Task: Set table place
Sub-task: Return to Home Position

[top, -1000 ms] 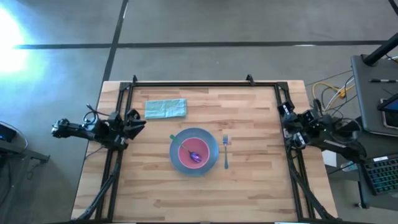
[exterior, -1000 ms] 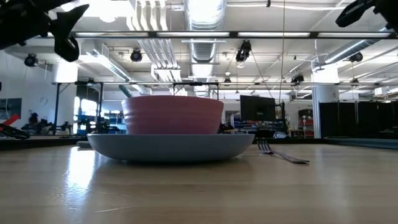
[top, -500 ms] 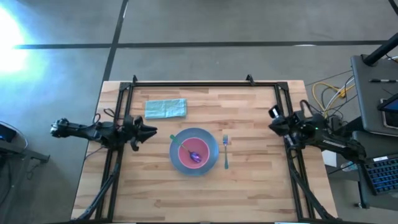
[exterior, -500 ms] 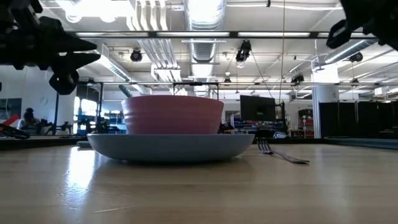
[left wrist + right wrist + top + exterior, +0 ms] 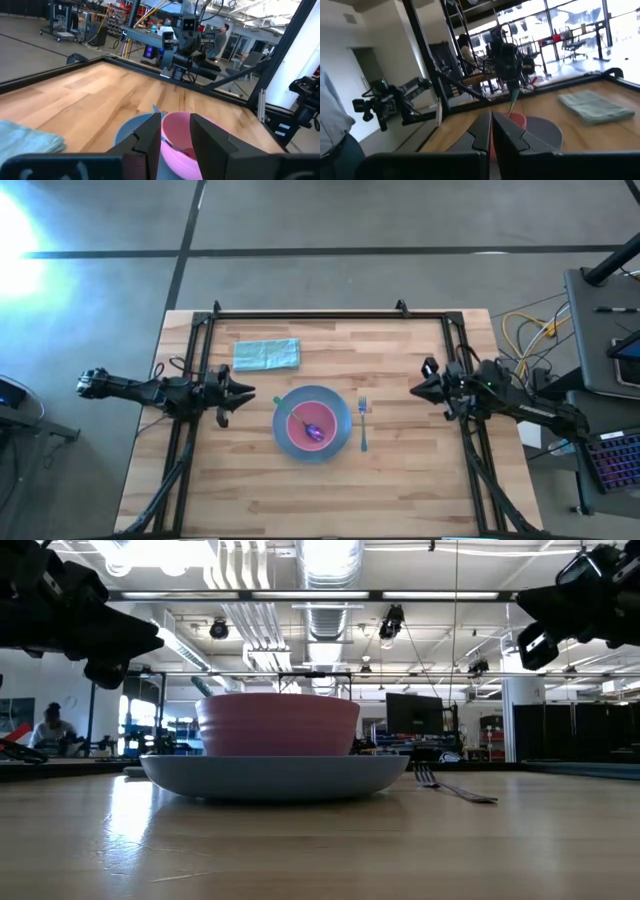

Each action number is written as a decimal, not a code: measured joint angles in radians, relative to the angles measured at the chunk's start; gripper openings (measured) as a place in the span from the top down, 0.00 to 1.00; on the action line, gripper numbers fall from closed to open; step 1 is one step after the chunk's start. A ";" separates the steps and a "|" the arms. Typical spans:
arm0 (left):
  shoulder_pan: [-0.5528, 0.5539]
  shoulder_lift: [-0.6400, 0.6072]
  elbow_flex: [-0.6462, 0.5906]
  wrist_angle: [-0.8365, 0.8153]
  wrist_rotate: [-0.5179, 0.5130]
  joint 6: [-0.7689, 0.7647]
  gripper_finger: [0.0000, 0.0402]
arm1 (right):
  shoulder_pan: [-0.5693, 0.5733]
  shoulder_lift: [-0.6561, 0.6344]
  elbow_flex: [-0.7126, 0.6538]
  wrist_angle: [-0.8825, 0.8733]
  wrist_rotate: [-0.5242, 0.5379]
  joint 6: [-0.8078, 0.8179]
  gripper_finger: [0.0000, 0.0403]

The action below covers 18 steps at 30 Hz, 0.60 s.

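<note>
A blue plate point(image 5: 338, 442) lies on the middle of the table point(image 5: 400, 480), with a pink bowl point(image 5: 300, 420) standing in it. The purple-headed spoon point(image 5: 315, 430) lies in the bowl, its green handle leaning over the far-left rim. A pale green fork point(image 5: 363, 425) lies flat on the wood just right of the plate. My left gripper point(image 5: 243, 391) hovers left of the plate, pointing level at it, open by a narrow gap point(image 5: 175, 120). My right gripper point(image 5: 415, 390) hovers right of the fork, pointing level toward the plate, shut point(image 5: 491, 117) and holding nothing.
A folded teal cloth point(image 5: 266, 354) lies on the table's far left part. A black rail frame point(image 5: 310, 314) edges the tabletop. Bare wood spreads along the near half. People show in the room behind point(image 5: 50, 725).
Both grippers have sunk and tipped from slanting to level, and each now reaches further inward toward the plate, the left from the table's left side, the right from its right. The plate, bowl, spoon and fork have kept still.
</note>
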<state>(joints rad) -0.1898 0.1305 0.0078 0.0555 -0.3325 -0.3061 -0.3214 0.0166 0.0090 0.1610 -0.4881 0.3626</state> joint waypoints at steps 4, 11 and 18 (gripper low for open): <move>0.000 0.014 0.000 0.000 0.000 0.000 0.78 | 0.000 0.000 0.000 -0.026 0.000 0.003 0.98; 0.000 0.033 -0.001 -0.001 -0.001 0.000 0.78 | 0.000 -0.001 0.000 -0.029 0.000 0.003 0.98; 0.000 0.039 -0.001 -0.001 -0.001 0.000 0.78 | 0.000 -0.001 0.000 -0.030 0.001 0.003 0.98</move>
<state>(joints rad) -0.1898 0.1699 0.0068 0.0545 -0.3332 -0.3065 -0.3214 0.0158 0.0090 0.1310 -0.4870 0.3660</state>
